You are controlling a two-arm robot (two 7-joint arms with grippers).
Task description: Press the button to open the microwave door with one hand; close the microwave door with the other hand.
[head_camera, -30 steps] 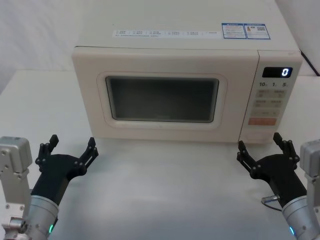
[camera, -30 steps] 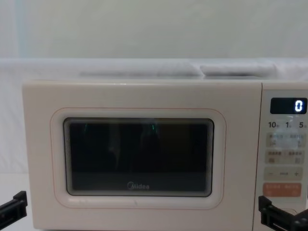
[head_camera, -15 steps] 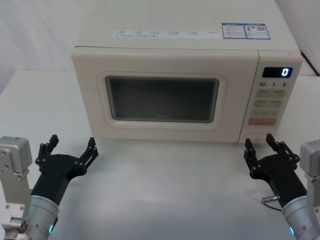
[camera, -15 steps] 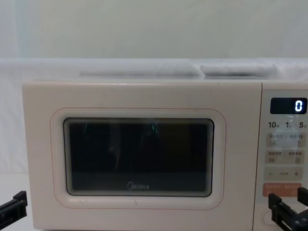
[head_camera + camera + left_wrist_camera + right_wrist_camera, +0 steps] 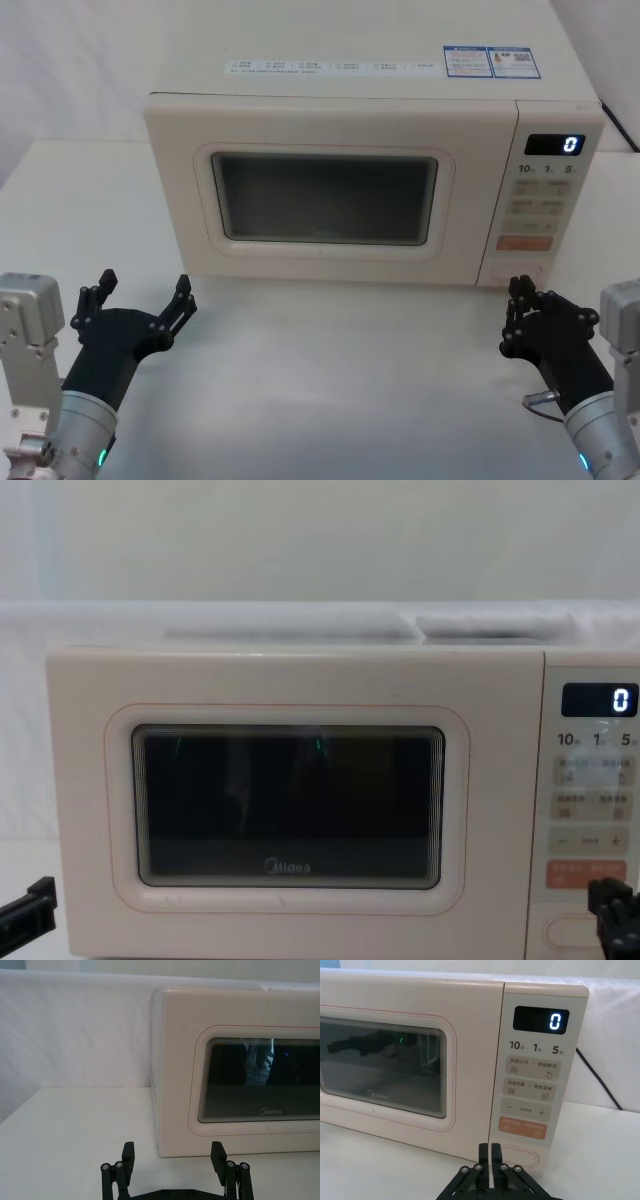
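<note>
Head view: the microwave door (image 5: 322, 200), shut and filling most of the oven's front on the bench (image 5: 340, 370), faces both arms, the left tool (image 5: 140, 300) hanging spread wide and empty off its lower left corner. The right tool (image 5: 523, 300), pinched shut on nothing, sits just before the button (image 5: 522, 1156) at the foot of the control panel (image 5: 536, 1065). Aimed slightly high, it would strike the orange key (image 5: 522, 1129) instead; should the door spring wide, the left tool may be clipped.
</note>
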